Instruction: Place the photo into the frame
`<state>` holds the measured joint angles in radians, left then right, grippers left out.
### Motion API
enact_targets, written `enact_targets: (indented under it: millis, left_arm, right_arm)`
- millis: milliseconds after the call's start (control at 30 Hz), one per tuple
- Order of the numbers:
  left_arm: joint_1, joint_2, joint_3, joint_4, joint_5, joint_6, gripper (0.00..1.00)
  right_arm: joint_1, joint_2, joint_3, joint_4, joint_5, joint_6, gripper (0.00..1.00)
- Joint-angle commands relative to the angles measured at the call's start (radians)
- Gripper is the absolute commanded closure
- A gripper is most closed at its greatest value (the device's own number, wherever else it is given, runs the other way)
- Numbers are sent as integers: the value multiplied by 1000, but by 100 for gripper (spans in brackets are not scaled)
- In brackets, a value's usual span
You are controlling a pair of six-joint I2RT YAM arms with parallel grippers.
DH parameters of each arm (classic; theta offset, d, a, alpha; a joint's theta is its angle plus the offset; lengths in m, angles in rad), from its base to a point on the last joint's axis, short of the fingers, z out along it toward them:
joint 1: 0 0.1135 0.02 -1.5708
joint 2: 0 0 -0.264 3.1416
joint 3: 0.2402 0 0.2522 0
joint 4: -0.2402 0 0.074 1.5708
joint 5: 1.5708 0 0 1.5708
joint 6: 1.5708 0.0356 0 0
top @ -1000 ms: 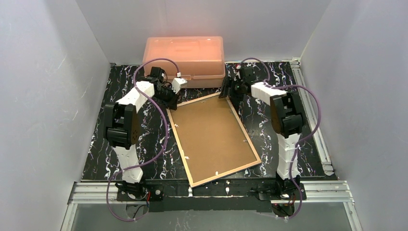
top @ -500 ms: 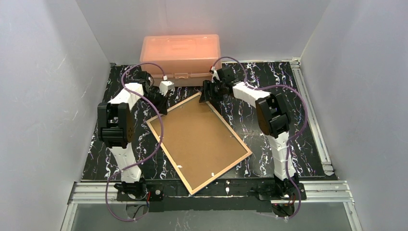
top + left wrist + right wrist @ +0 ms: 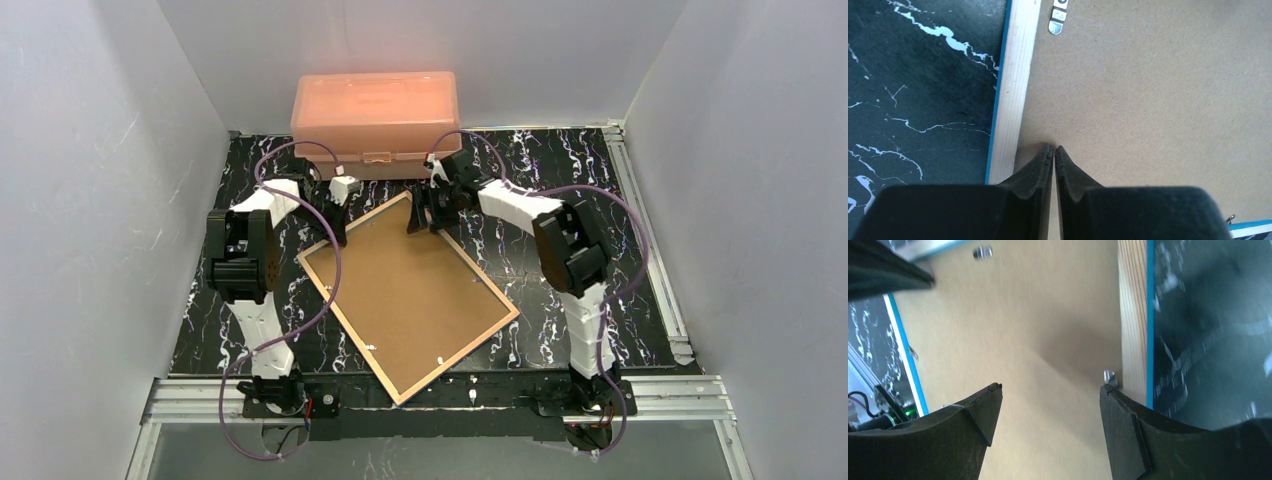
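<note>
Plain pale grey walls close in the left, back and right sides of a bench topped in black with white marble-like veining, evenly and softly lit, with aluminium rails along its near and right edges.

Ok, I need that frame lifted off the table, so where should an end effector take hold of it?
Probably the tan wooden rim, from outside the frame, one finger over it and one slid under. The frame lies flat, back up, so the broad fibreboard backing gives nothing to pinch; only the thin rim does.
</note>
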<state>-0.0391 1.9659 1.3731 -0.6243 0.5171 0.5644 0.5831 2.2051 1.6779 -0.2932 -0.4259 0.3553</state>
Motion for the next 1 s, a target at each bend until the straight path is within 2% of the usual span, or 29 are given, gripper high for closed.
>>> enact_targets:
  millis: [0, 200, 300, 533, 700, 967]
  left_arm:
    - [69, -7, -39, -18, -51, 6, 97]
    - [112, -47, -104, -67, 1, 14, 100]
    - [134, -98, -116, -79, 33, -4, 95]
    - [148, -88, 30, -109, 43, -43, 86]
    - [152, 27, 103, -82, 8, -75, 84]
    - [153, 88, 64, -58, -70, -54, 86]
  right_arm:
    - [-14, -252, -147, -5, 140, 44, 20]
    - [-59, -519, -425, -157, 165, 120, 22]
    - [-66, -662, -568, -210, 124, 160, 21]
    - [-67, -862, -861, -248, -53, 285, 22]
    - [-65, -887, -991, -155, -110, 339, 22]
    - [-68, -799, -998, -113, -126, 310, 22]
